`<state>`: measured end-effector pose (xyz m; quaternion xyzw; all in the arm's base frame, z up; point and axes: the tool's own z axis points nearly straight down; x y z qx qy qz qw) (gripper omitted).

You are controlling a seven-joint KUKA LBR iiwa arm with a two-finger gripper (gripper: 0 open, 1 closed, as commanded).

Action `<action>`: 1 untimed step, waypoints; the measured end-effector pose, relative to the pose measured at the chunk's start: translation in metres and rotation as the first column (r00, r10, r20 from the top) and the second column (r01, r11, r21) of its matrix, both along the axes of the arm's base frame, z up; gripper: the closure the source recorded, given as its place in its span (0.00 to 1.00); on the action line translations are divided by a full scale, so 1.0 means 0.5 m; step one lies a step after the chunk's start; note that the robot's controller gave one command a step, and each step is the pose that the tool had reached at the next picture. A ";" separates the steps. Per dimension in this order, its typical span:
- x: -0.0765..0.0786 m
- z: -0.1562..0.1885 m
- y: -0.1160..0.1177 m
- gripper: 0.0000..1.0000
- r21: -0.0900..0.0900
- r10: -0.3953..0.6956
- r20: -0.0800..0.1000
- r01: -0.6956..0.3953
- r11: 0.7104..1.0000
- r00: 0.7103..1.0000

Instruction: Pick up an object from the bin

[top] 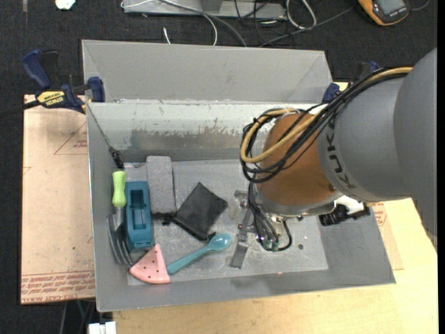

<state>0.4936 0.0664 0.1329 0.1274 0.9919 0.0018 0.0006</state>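
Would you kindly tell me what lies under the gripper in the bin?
Below the gripper is bare grey bin floor; the bowl of the teal spoon lies just left of it. The floor beneath the arm's orange cover is hidden, so anything there cannot be seen.

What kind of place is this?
Probably a robotics lab or workshop: a robot arm hangs over a grey metal bin, and cables lie on the floor behind it.

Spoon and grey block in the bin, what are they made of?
The spoon looks like plastic: smooth, even turquoise with a slight shine. The grey block may be foam or sponge: matte, speckled surface, but that is uncertain.
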 end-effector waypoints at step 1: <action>-0.008 -0.020 0.039 0.00 -0.001 -0.010 0.002 0.010 1.000 1.000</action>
